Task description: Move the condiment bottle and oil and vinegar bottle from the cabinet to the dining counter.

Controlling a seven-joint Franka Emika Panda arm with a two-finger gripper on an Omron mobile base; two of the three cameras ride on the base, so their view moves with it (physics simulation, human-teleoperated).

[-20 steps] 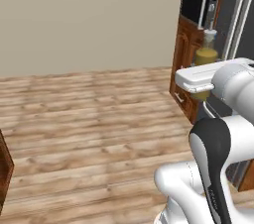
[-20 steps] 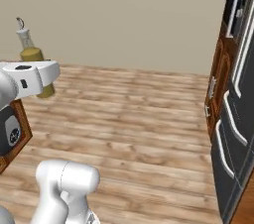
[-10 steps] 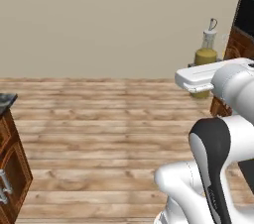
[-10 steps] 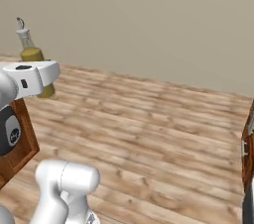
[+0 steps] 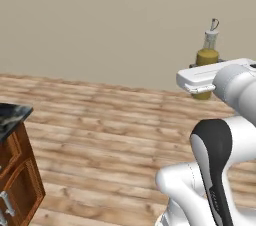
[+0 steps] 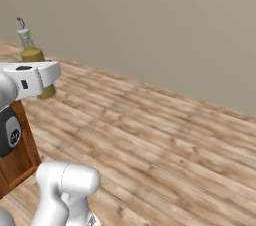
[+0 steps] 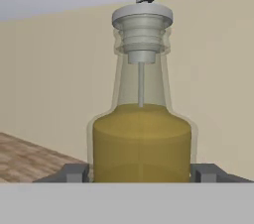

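The oil and vinegar bottle (image 5: 207,55), olive-yellow with a clear neck and a thin grey spout, stands upright in my gripper (image 5: 202,89), held high above the wooden floor. In the right base view the same bottle (image 6: 31,53) rises behind the white hand, with the gripper (image 6: 44,84) around its lower body. From the hand view the bottle (image 7: 141,139) sits between the two dark fingertips (image 7: 74,172), and the gripper (image 7: 141,173) is shut on it. The condiment bottle and the cabinet are out of view.
A corner of a black veined marble top (image 5: 11,115) on a reddish-brown base with a grey handle sits at the left; I cannot tell whether it is the dining counter. A brown wooden panel (image 6: 17,155) stands low left. Wooden floor (image 6: 165,140) and a beige wall (image 5: 100,25) lie ahead.
The whole picture has shifted as the base turns: the microwave, dark fridge and wooden units slid out of sight and the black top came in. The bottle stays gripped.
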